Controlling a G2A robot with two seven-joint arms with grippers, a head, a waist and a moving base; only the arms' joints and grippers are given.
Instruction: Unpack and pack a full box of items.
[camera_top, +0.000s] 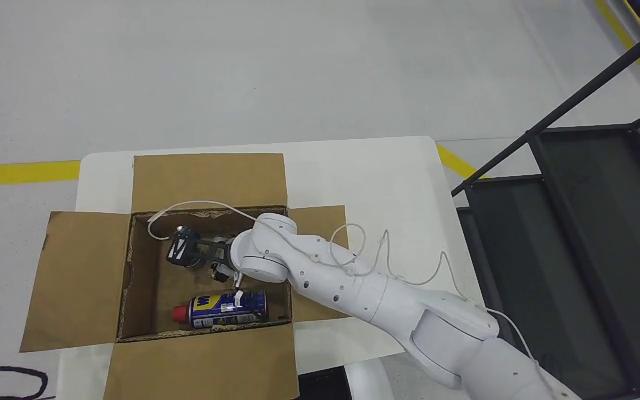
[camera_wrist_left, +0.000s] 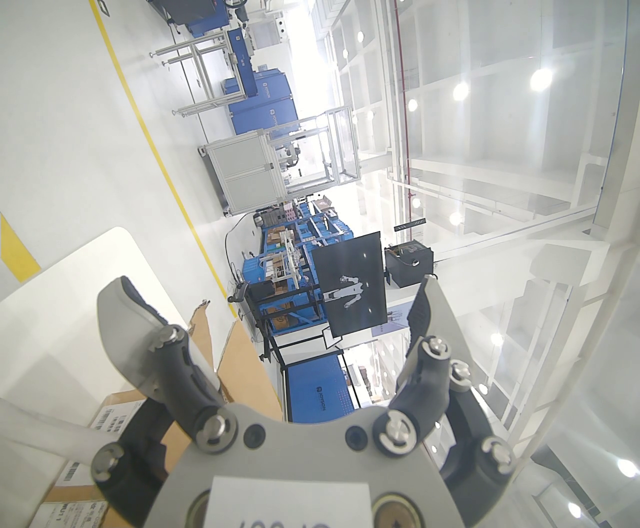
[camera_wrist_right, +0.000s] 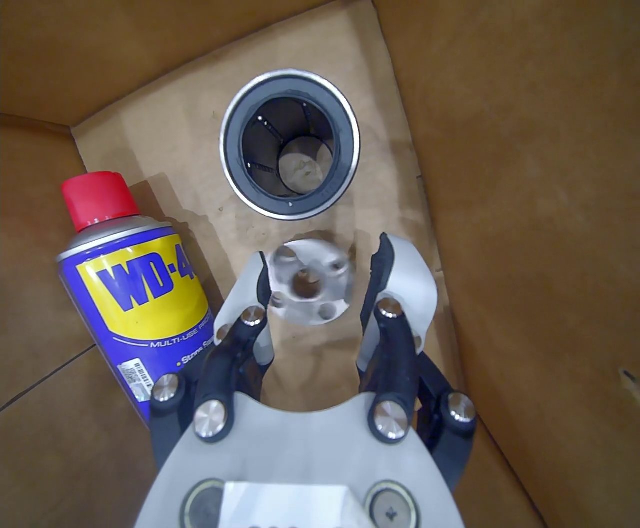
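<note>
An open cardboard box (camera_top: 208, 180) sits on the white table (camera_top: 380, 180). On its floor lie a blue and yellow spray can (camera_wrist_right: 135, 295) with a red cap, a black open-ended cylinder (camera_wrist_right: 290, 145) with a metal rim, and a small round metal flange (camera_wrist_right: 310, 287). My right gripper (camera_wrist_right: 320, 280) is down inside the box, open, with the flange between its fingertips; one fingertip is close to the flange's edge. From above, the right gripper (camera_top: 220, 264) lies between the cylinder (camera_top: 183, 247) and the can (camera_top: 220, 307). My left gripper (camera_wrist_left: 275, 300) is open and holds nothing, pointing out into the room.
The box's flaps (camera_top: 70, 280) lie spread out around it. A white cable (camera_top: 200, 208) loops over the box's far wall. A dark metal frame (camera_top: 560, 200) stands right of the table. A cardboard edge (camera_wrist_left: 245, 360) and a labelled carton (camera_wrist_left: 115, 415) lie below the left gripper.
</note>
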